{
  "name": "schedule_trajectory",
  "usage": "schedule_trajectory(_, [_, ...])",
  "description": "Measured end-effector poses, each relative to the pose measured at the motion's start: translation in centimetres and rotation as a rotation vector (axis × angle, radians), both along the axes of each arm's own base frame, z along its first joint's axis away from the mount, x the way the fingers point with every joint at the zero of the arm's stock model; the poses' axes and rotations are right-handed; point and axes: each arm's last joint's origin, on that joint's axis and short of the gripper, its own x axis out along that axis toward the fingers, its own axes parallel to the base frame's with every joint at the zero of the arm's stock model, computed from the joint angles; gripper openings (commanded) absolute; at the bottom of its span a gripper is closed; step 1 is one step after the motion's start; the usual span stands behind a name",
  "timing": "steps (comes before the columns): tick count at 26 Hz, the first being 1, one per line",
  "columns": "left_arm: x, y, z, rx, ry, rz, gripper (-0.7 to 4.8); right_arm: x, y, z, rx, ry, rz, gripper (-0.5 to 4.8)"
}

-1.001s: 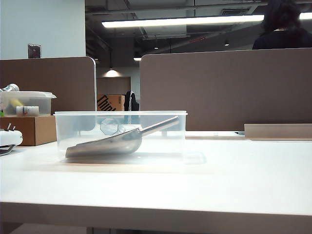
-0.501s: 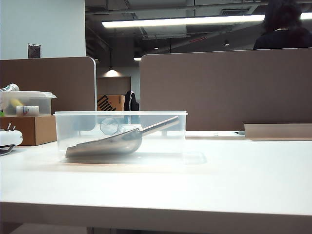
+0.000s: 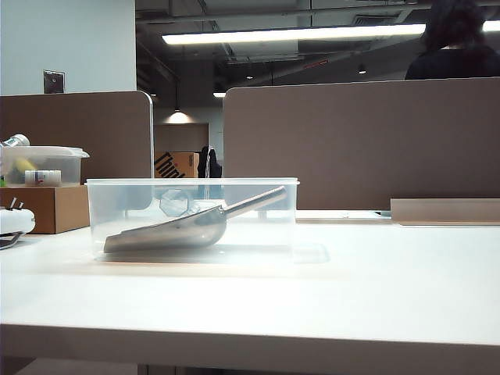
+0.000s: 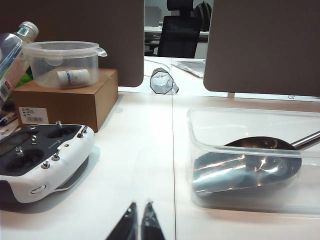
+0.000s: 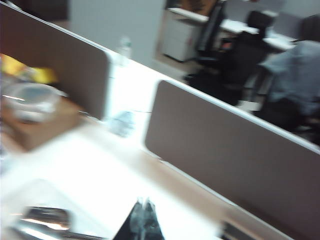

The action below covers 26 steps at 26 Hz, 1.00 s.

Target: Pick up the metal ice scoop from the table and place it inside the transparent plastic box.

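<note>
The metal ice scoop (image 3: 168,232) lies inside the transparent plastic box (image 3: 191,205) on the white table (image 3: 351,289), bowl down and handle slanting up to the box's right rim. Neither gripper shows in the exterior view. In the left wrist view the scoop (image 4: 245,170) rests in the box (image 4: 197,150), while my left gripper (image 4: 140,206) stays low over the bare tabletop beside the box, shut and empty. The right wrist view is blurred: my right gripper (image 5: 145,202) is almost shut, and a shiny part of the scoop (image 5: 42,220) shows off to one side.
A white and black remote controller (image 4: 40,155) lies near the left gripper. Behind it a cardboard box (image 4: 65,102) carries a small lidded clear container (image 4: 62,62), with a bottle (image 4: 15,45) beside it. Brown partition panels (image 3: 359,141) line the table's far edge.
</note>
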Motion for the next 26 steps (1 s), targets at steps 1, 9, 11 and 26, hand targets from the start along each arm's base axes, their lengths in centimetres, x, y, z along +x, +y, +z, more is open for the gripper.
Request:
schedule_trajectory(1, [0.0,0.0,0.0,0.000,0.000,0.000,0.21,0.2,-0.4,0.0,-0.022,-0.009,-0.031,-0.03])
schedule_trajectory(9, [0.0,0.0,0.0,0.000,0.000,0.000,0.21,2.3,-1.7,-1.3,-0.063,-0.047,-0.162,-0.03])
schedule_trajectory(11, [0.0,0.0,0.0,0.000,0.000,-0.001,0.21,3.7,-2.3,-2.2,-0.057,-0.076,-0.208,-0.03])
schedule_trajectory(26, [0.0,0.0,0.0,0.000,0.000,-0.001,0.21,4.1,-6.3,-16.1,-0.044,-0.131,-0.356,-0.03])
